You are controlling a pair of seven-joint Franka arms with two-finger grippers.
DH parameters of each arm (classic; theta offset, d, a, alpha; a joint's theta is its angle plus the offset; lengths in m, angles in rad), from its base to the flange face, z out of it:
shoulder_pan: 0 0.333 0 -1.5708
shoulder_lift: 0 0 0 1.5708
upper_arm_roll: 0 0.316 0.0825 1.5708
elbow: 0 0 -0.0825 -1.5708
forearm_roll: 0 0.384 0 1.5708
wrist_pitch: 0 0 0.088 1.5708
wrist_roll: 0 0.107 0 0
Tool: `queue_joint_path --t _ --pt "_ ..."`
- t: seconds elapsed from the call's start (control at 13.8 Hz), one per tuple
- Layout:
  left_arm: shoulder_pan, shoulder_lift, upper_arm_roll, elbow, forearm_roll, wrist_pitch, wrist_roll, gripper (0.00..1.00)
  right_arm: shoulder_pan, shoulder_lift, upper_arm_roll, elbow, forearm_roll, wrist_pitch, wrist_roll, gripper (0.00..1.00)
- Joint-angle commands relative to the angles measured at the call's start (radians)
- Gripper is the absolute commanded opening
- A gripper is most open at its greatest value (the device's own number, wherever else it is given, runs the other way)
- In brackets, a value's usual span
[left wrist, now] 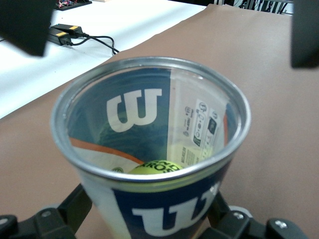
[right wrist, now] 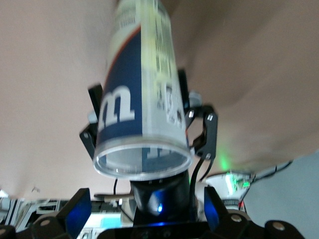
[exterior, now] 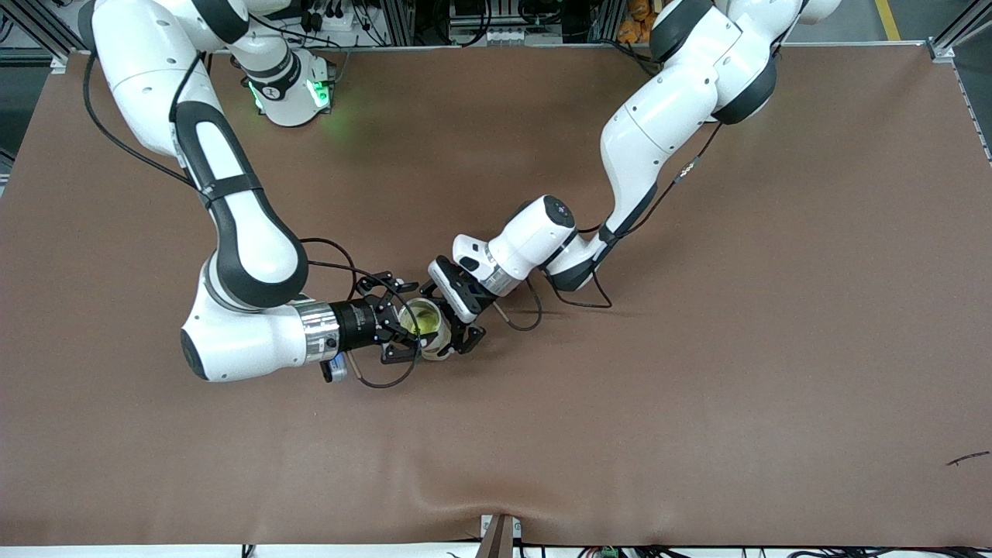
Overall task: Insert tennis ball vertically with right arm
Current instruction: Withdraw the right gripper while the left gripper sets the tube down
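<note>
clear glossy plastic can [left wrist: 149, 164] with shiny metal rim — fuzzy felt ball [left wrist: 158, 167], matt table cover [exterior: 697, 387].

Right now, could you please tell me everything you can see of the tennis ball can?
The tennis ball can is a clear plastic tube with a silver metal rim and a blue, white and orange label bearing a white W logo. It is open, lid off, mouth upward, standing about upright near the table's middle. A yellow-green tennis ball lies deep inside. The right gripper and left gripper flank its sides; the right one doesn't grip it, and whether the left one does is unclear.
</note>
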Motion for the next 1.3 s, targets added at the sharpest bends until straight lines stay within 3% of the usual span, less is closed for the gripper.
queue_joint_path --t 0.0,0.29,0.58,0.94,1.08,1.23 --pt "0.008 -0.011 0.001 -0.017 0.02 0.012 -0.013 1.0 -0.024 -0.071 0.005 -0.002 -0.173 -0.04 -0.036 1.0" --pt "0.012 -0.011 0.0 -0.028 0.014 0.012 -0.017 1.0 -0.083 -0.148 0.0 -0.013 -0.367 -0.169 -0.401 1.0" --pt "0.029 -0.011 0.001 -0.064 0.017 0.012 -0.015 1.0 -0.094 -0.208 0.0 -0.048 -0.617 -0.221 -0.633 1.0" --pt "0.054 -0.017 0.0 -0.12 0.026 0.012 -0.001 1.0 -0.16 -0.363 -0.005 -0.251 -0.718 -0.178 -0.895 1.0" --pt "0.06 -0.017 0.001 -0.137 0.026 0.012 -0.004 1.0 -0.156 -0.453 -0.046 -0.394 -0.78 -0.087 -0.995 1.0" --pt "0.081 -0.032 0.0 -0.19 0.026 0.012 -0.017 1.0 -0.153 -0.545 -0.089 -0.547 -0.781 0.044 -1.081 1.0"
